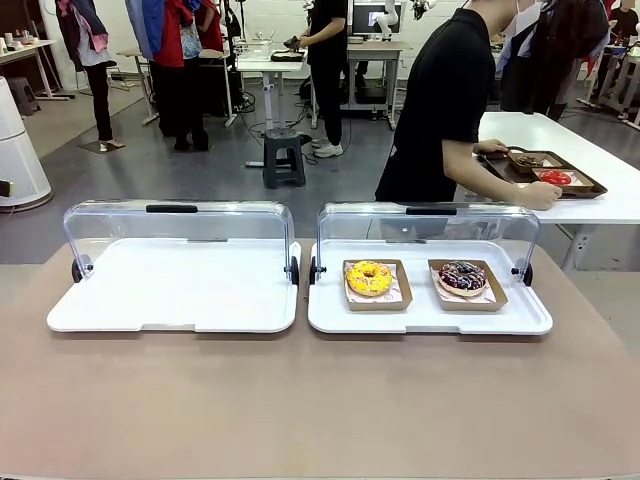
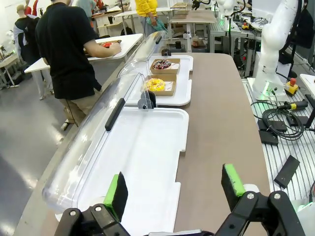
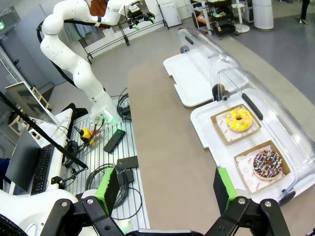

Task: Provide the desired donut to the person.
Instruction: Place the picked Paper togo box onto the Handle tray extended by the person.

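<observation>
A yellow-iced donut (image 1: 369, 278) and a chocolate donut with coloured sprinkles (image 1: 462, 276) each lie in a brown paper tray on the right white tray (image 1: 430, 318), whose clear lid is up. The person (image 1: 450, 100) in a black T-shirt stands behind it, turned sideways, with both hands on a brown tray (image 1: 590, 185) on a side table. In the left wrist view my left gripper (image 2: 174, 189) hangs open short of the empty tray (image 2: 147, 147), far from the donuts (image 2: 155, 84). My right gripper (image 3: 165, 189) is open, high above the table's near edge, the yellow donut (image 3: 239, 119) and chocolate donut (image 3: 267, 164) off to its right.
The left white tray (image 1: 175, 290) is empty with its lid (image 1: 180, 225) raised. A red-topped donut (image 1: 556, 178) lies on the person's brown tray. The brown tabletop (image 1: 300, 400) in front of both trays is bare. Cables and a keyboard (image 3: 42, 164) lie behind the robot's side.
</observation>
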Robot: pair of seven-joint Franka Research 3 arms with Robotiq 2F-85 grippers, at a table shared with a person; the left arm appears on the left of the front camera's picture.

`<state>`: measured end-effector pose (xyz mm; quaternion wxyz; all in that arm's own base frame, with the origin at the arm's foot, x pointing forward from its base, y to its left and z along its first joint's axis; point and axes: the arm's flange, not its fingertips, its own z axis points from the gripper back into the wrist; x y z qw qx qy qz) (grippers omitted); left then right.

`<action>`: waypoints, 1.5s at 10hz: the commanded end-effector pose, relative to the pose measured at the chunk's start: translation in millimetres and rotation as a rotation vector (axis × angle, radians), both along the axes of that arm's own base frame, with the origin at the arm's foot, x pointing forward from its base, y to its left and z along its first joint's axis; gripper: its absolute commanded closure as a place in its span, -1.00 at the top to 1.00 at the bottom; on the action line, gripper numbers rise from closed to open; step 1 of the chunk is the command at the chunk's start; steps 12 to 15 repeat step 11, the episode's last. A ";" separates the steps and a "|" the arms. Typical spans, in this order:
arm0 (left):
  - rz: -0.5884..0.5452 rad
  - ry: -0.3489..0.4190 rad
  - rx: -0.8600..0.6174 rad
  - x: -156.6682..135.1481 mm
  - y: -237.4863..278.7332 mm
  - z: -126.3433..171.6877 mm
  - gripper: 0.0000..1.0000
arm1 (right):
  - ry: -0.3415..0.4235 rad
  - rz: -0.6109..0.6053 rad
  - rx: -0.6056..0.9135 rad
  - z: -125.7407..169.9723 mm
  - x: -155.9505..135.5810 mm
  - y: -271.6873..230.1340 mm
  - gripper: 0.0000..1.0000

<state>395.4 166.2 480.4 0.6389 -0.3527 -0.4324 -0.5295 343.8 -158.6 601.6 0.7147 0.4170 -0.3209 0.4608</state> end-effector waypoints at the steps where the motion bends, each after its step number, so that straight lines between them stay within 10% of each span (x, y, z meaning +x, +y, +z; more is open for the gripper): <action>1: 0.000 -0.008 -0.009 -1.3 1.4 -0.7 1.00 | -0.005 0.007 0.012 0.0 0.1 0.4 1.00; 15: 0.000 -0.008 -0.009 -1.3 1.4 -0.7 1.00 | -0.005 0.007 0.012 0.0 0.1 0.4 1.00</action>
